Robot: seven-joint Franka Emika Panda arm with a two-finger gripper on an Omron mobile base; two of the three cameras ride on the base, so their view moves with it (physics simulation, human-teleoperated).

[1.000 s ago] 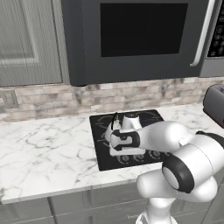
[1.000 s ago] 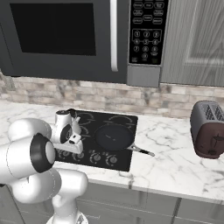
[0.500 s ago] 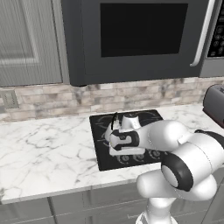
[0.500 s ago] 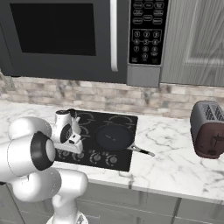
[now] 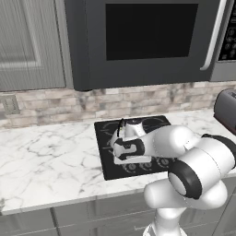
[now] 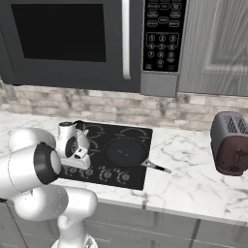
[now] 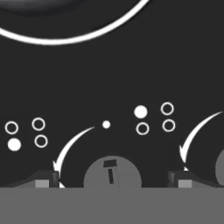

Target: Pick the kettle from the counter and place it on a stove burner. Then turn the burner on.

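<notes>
Left base view: kettle (image 5: 133,129) stands on the black cooktop (image 5: 103,138), on its left part, behind the white hand; the placing step looks done. The hand is low over the front strip of the cooktop, near the desk (image 5: 50,156) front edge. Right base view: kettle (image 6: 68,135) again at the cooktop's left, a dark pan (image 6: 127,151) on the right side beside it, toaster (image 6: 231,145) at the desk's right end. Hand view: fingers (image 7: 113,183) spread wide, holding nothing, straddling a round grey knob (image 7: 112,176) with a dark pointer mark. Judgement: step in hand is turning the burner on; next move calls for closing on this knob and twisting, provided it governs the kettle's burner, which cannot be told here.
</notes>
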